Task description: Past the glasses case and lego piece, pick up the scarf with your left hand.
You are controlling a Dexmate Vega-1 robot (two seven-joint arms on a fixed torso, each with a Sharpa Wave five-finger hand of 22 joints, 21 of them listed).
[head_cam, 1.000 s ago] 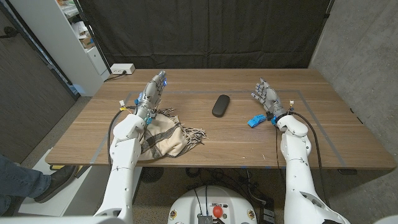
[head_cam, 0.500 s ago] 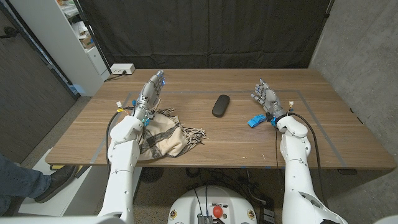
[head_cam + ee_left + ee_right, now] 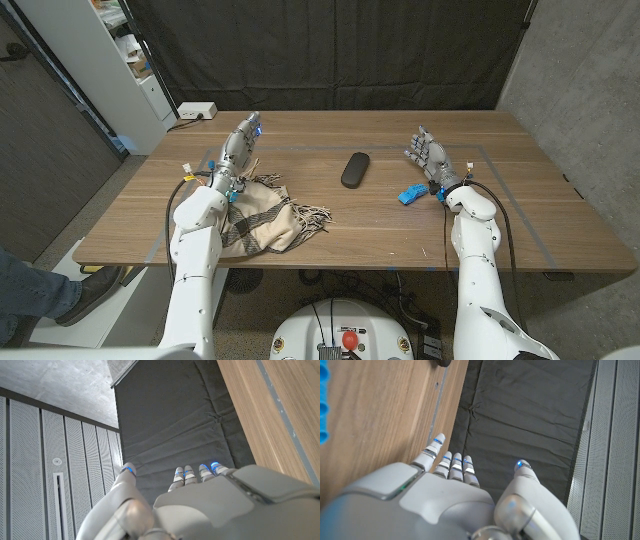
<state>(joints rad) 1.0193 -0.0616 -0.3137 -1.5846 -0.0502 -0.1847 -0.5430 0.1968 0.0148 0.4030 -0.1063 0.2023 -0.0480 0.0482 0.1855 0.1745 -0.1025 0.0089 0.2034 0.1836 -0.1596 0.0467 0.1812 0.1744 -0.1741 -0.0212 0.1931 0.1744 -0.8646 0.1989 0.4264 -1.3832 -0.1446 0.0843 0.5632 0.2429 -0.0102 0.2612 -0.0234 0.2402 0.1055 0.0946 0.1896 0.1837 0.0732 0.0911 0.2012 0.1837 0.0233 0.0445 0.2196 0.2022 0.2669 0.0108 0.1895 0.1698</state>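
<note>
A beige scarf point(image 3: 262, 217) with dark stripes and a fringe lies crumpled on the table's near left part. My left hand point(image 3: 239, 150) is raised just beyond its far edge, open, fingers stretched toward the back of the table point(image 3: 300, 130). In the left wrist view the same hand point(image 3: 200, 500) holds nothing. A black glasses case point(image 3: 354, 169) lies at the table's middle. A blue lego piece point(image 3: 410, 195) sits to its right, close to my right wrist. My right hand point(image 3: 427, 155) stands open beyond it, empty, and the right wrist view shows its fingers point(image 3: 451, 467) spread.
A white power strip point(image 3: 196, 111) lies at the table's far left corner. A white shelf unit point(image 3: 120, 60) stands left of the table, and a black curtain point(image 3: 330, 50) hangs behind. A person's shoe and leg point(image 3: 40, 290) show at the lower left.
My left hand has drifted slightly left and toward the back of the table. The right hand, scarf, case and lego piece have not moved.
</note>
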